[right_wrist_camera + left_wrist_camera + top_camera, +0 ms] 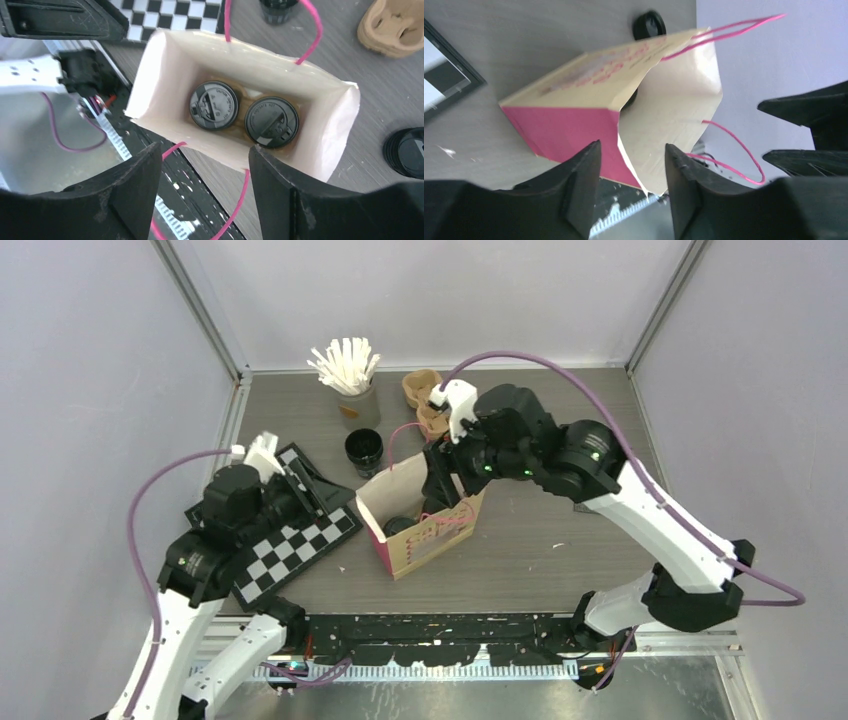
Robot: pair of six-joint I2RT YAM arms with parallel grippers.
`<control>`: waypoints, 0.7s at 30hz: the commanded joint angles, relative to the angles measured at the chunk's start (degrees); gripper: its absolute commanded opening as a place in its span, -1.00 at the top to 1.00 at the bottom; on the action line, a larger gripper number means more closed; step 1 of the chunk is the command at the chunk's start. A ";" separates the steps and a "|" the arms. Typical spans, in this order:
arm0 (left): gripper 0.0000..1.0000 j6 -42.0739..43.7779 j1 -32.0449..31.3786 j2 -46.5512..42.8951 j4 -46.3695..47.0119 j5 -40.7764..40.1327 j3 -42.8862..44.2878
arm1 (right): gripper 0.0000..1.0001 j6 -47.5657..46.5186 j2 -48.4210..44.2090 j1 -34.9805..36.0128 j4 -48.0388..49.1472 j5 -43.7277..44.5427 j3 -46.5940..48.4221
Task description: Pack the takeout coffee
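**Desk:** Paper bag [170, 60] first. What have you got in it?

**Me:** My right wrist view looks straight down its mouth. A first lidded cup [214, 106] and a second lidded cup [271, 121] stand side by side on the bag's floor. Both have their lids on, and something brown shows beneath them.

**Desk:** And your grippers?

**Me:** My right gripper [205, 150] hovers over the bag's opening, jaws wide, nothing in them. My left gripper [633, 147] sits off the bag's pink side, above the checkerboard [300, 540]. Its jaws are parted and empty. I can see the bag's edge through the gap, but I'm not touching it.

**Desk:** Which step are you on, then?

**Me:** I judge those two cups as packed, and both arms look free of the bag. A loose black cup [364, 450] stands on the table behind it, near the grey cup of sticks [350, 385]. A spare pulp carrier [425, 400] lies further back.

**Desk:** Next move?

**Me:** If that loose cup is part of the order, I'd first raise my right arm clear of the pink handles [310, 30] without hooking one. Then I'd reach back for the cup. There looks to be little room beside the pair, so lowering it in would need a straight, upright descent. My left gripper would probably have to hold the rim open.
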 commanded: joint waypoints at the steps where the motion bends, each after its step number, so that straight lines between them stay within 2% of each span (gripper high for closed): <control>1: -0.13 10.35 -0.05 3.12 -3.79 -12.12 8.61 | -0.41 5.12 -6.13 -0.19 7.86 1.52 1.55; 4: -0.28 12.74 -0.05 7.97 -3.50 -20.45 12.02 | -0.51 6.49 -10.19 -0.21 13.58 3.49 -2.12; 7: -0.36 16.77 0.15 14.77 0.02 -26.49 15.26 | -0.76 7.01 -15.14 -0.18 18.98 5.66 -6.18; 9: -0.40 17.96 1.83 20.99 2.98 -29.84 18.29 | -0.83 7.45 -17.94 -0.18 20.94 5.63 -8.66; 15: -0.28 14.62 13.18 35.32 18.38 -26.09 21.65 | -0.84 6.60 -25.19 -0.23 23.73 3.47 -14.24; 17: -0.20 15.28 15.48 40.71 22.76 -25.48 24.92 | -0.84 6.86 -26.84 -0.21 22.69 5.33 -14.74; 21: -0.18 17.02 18.09 52.81 25.70 -23.37 34.90 | -0.84 5.09 -29.56 -0.24 21.37 10.31 -16.74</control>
